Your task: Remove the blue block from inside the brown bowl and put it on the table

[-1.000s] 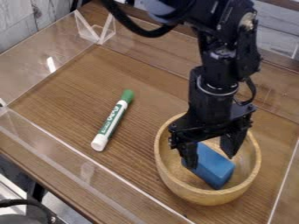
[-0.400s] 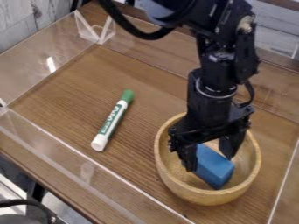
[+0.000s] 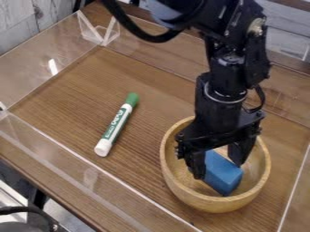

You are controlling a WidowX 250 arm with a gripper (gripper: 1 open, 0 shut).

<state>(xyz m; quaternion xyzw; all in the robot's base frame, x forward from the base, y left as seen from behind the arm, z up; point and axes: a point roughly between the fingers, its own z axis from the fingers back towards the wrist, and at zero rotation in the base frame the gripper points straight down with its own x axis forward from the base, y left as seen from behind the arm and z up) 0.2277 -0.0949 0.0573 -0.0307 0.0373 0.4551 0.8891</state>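
The blue block (image 3: 224,174) lies inside the brown bowl (image 3: 177,178) at the lower right of the table (image 3: 72,100). My gripper (image 3: 216,159) hangs straight down into the bowl, open, with one finger left of the block and the other behind its upper right corner. The fingertips straddle the block's upper part; I cannot tell whether they touch it. The black arm hides the bowl's far rim.
A green-and-white marker (image 3: 118,123) lies on the wood left of the bowl. Low clear acrylic walls (image 3: 54,149) border the tabletop, and the bowl sits close to the front right wall.
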